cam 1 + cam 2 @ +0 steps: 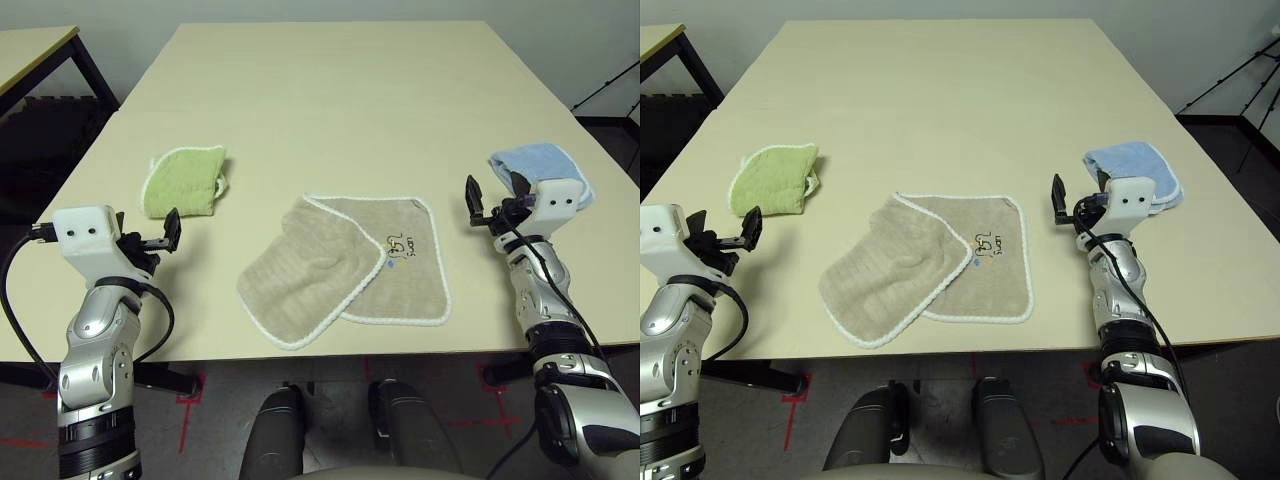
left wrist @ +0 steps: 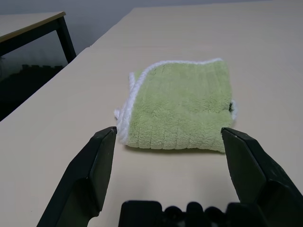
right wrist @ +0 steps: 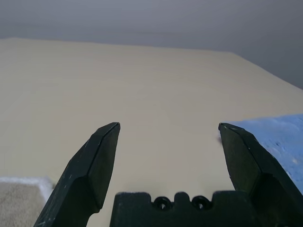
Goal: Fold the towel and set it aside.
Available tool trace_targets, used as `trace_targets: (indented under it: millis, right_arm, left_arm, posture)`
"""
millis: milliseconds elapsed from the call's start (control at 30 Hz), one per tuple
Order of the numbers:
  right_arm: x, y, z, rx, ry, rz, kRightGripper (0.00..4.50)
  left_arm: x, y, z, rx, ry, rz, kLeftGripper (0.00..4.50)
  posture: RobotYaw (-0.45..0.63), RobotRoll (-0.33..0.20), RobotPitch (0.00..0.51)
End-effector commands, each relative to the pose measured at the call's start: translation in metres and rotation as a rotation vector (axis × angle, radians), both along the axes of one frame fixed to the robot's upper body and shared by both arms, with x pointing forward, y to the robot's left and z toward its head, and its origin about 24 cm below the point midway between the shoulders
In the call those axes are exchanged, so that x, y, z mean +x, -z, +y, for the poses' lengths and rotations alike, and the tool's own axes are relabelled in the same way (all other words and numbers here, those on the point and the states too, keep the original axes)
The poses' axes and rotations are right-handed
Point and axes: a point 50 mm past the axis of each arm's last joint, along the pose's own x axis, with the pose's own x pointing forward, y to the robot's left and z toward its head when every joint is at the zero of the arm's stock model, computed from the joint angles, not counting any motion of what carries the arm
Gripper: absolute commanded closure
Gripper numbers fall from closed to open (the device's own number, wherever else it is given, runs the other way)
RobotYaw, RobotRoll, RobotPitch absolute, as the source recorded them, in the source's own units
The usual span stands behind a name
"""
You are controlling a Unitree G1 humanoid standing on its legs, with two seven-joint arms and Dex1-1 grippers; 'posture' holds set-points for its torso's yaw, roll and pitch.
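Now both grippers gape empty — green cloth [image 1: 185,182] left, blue cloth [image 1: 540,170] right of towel [image 1: 345,270].

1. On my head camera I see one spot of lettering: a small dark embroidered motif [image 1: 398,243] near a corner of the beige towel [image 1: 345,268].
2. It looks like a short word stitched beside a little figure, but I cannot make out the letters.
3. I find no readable text, label, brand or number on the other cloths or the worktop [image 1: 330,110].
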Motion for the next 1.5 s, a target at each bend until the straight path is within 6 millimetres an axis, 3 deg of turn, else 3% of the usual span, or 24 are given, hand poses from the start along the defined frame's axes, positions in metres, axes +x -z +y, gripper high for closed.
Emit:
trace_targets:
  millis: [33, 233, 500, 633, 767, 900, 1100, 1267, 1500]
  right_arm:
    - [0.0, 0.002, -0.002, -0.031, -0.016, 0.016, 0.0]
    - [0.004, -0.007, -0.007, -0.081, -0.055, 0.009, 0.0]
    - [0.015, -0.016, -0.01, -0.116, -0.092, 0.005, 0.0]
    - [0.02, -0.019, -0.008, -0.114, -0.101, 0.002, 0.0]
    - [0.021, -0.02, -0.007, -0.12, -0.116, 0.002, 0.0]
    - [0.023, -0.021, -0.006, -0.129, -0.125, 0.003, 0.0]
    - [0.023, -0.025, -0.01, -0.139, -0.122, 0.001, 0.0]
    - [0.022, -0.024, -0.014, -0.147, -0.117, 0.006, 0.0]
    - [0.023, -0.024, -0.012, -0.148, -0.123, 0.009, 0.0]
  left_arm:
    - [-0.001, -0.003, -0.001, 0.015, 0.004, 0.003, 0.04]
    - [0.002, -0.009, -0.005, 0.015, 0.05, -0.012, 0.04]
    - [-0.001, -0.027, -0.031, 0.036, 0.353, 0.002, 0.04]
    - [-0.002, -0.036, -0.049, -0.021, 0.546, -0.075, 0.04]
    - [-0.006, -0.028, -0.054, -0.046, 0.612, 0.02, 0.04]
    - [-0.01, -0.029, -0.061, 0.047, 0.685, 0.06, 0.04]
    - [-0.012, -0.03, -0.069, 0.052, 0.845, 0.069, 0.04]
    - [-0.013, -0.045, -0.07, 0.116, 0.903, 0.043, 0.04]
    - [-0.021, -0.034, -0.071, 0.148, 0.988, 0.066, 0.04]
  posture:
    - [-0.06, 0.0, 0.092]
    - [-0.06, 0.0, 0.091]
    - [-0.04, 0.0, 0.083]
    - [-0.03, 0.0, 0.081]
    - [-0.03, 0.0, 0.078]
    - [-0.03, 0.0, 0.08]
    - [-0.03, 0.0, 0.083]
    - [-0.02, 0.0, 0.091]
    - [-0.02, 0.0, 0.094]
